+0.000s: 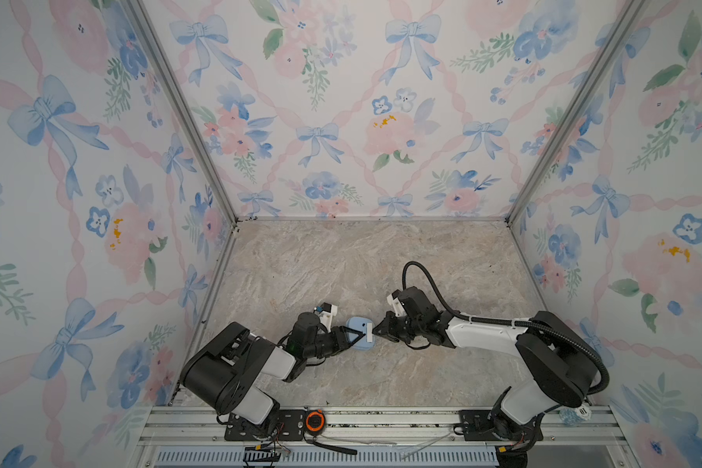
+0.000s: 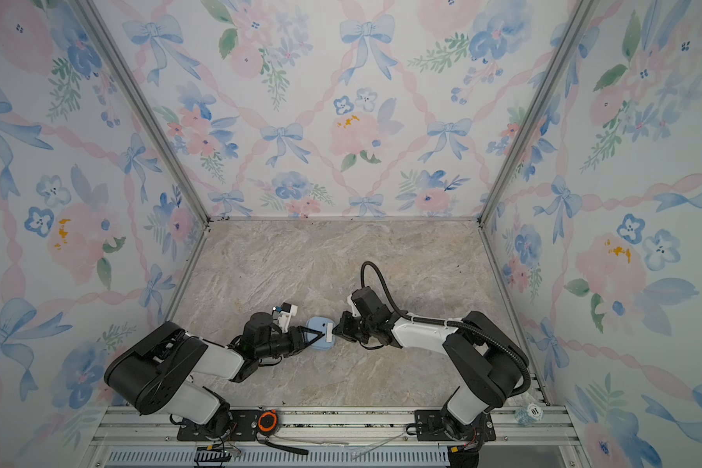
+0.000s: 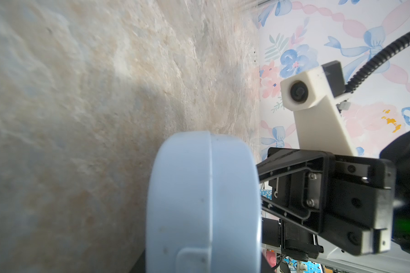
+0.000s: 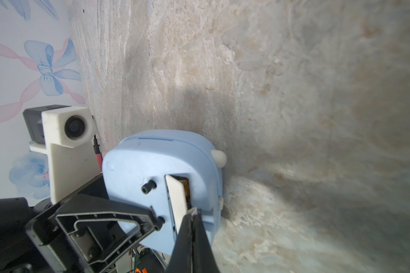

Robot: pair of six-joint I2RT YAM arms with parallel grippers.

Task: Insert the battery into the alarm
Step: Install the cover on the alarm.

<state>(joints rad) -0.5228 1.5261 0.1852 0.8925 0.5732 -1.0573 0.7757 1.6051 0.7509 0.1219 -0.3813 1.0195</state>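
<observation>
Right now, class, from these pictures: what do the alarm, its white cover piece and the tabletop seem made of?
The alarm: likely moulded plastic, matt pale blue, with a seam around its edge. The white cover piece: probably thin smooth plastic, flat and evenly white. The tabletop: stone-look, beige-grey veining; real stone or printed laminate, I cannot tell.

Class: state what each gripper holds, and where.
The left gripper clamps the alarm front to back. The right gripper, shut, touches the white cover's end; a pinch cannot be told.
</observation>
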